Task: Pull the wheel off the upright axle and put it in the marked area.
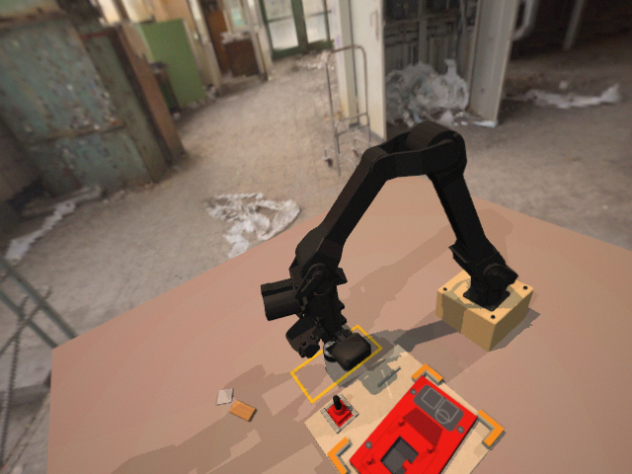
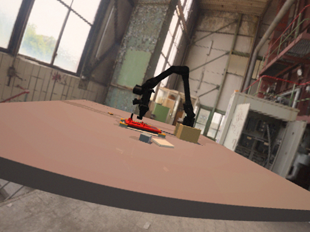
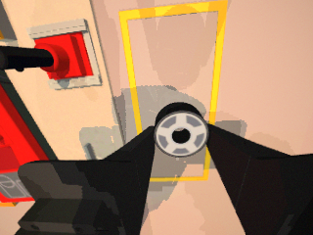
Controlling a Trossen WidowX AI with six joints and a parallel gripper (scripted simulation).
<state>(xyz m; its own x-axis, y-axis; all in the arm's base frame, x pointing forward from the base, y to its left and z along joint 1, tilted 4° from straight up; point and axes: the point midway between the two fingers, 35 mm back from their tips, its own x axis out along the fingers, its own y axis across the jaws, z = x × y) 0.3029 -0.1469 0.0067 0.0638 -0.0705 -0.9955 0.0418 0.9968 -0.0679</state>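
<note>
Clearly the pulling is done: at the left of the wrist view the black axle (image 3: 26, 58) stands bare on its red base (image 3: 66, 54), with no wheel on it. Further right, the wheel (image 3: 181, 135) sits clamped between the two dark fingers of the gripper (image 3: 180, 142), which is closed about halfway, stopped by the tyre on both sides. Behind the wheel lies the yellow marked area (image 3: 128, 73), and the wheel hangs over its near, right-hand part, close to the right line. Its shadow falls inside the outline, so I judge it is not yet down on the table (image 3: 264, 64). What is left is lowering it, opening the fingers and backing away until nothing touches.

Only the wrist view shows the grey hub with its spokes and the grip itself. In the top view the gripper body hides most of the wheel (image 1: 329, 350), but the arm's whole pose, the tan mounting block (image 1: 485, 311) and the red car body (image 1: 408, 434) to the right of the outline are plain. From the exterior view everything is small and distant; it shows only that the gripper is low, near the table.
</note>
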